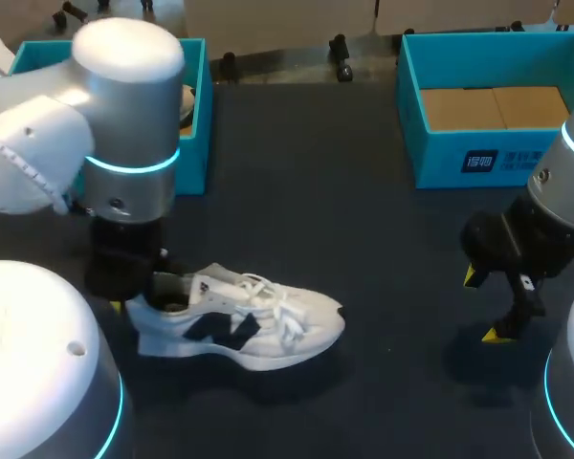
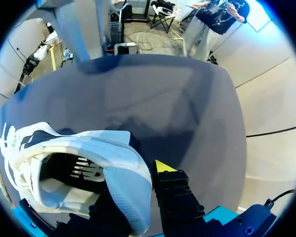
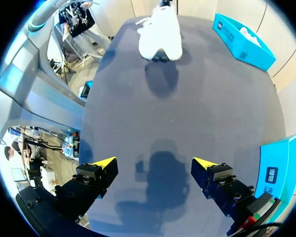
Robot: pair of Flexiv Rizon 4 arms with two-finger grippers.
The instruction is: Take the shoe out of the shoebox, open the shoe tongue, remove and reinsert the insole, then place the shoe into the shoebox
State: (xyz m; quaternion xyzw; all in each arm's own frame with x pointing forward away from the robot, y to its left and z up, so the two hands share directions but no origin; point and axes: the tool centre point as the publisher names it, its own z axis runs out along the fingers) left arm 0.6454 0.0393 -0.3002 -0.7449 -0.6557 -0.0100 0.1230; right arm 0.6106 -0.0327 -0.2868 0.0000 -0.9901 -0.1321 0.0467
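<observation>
Shoe [image 1: 239, 325] heel's pinched between your left gripper [image 2: 135, 192] fingers, probably steadying it for the insole [image 2: 59, 192]; right gripper [image 3: 153, 168] hangs spread, well apart.

The shoe [image 1: 244, 325] hangs above the left-centre of the table, with the left gripper [image 1: 139, 296] at its heel. The right gripper [image 1: 485, 306] hangs near the right edge, fingers apart. The left box [image 1: 193, 143] and right box [image 1: 459, 158] fill the far corners.
</observation>
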